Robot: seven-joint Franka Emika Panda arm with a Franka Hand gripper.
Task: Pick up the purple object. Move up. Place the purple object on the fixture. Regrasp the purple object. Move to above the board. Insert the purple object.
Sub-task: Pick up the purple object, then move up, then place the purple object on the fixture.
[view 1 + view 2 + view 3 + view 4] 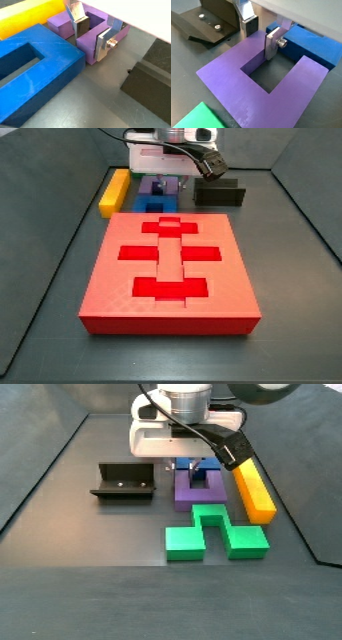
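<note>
In a side view, left to right: the fixture [123, 482] on the dark floor, well apart from the blocks; then the purple object [199, 488] lying flat with the gripper [198, 468] right down over it; the green block [214, 531] just in front of the purple one, touching or nearly so; the yellow block [253, 488] along the purple object's right side.

In a wrist view the purple object [264, 80] fills the frame, U-shape flat on the floor, a silver finger [272, 44] down inside the slot against one side arm, the second finger on the arm's outer side (jaws straddle the arm; whether they actually clamp it, cannot tell). Blue block [308, 45] just beyond it, green corner [199, 117] at the edge.

In a side view the board [170, 268] sits in the foreground, well apart from the gripper [174, 172], which is at the back among the yellow [116, 190], blue [155, 200] and purple pieces, fixture [221, 194] beside them.

In a wrist view the blue block [37, 65] lies just beside the purple object [90, 35].
</note>
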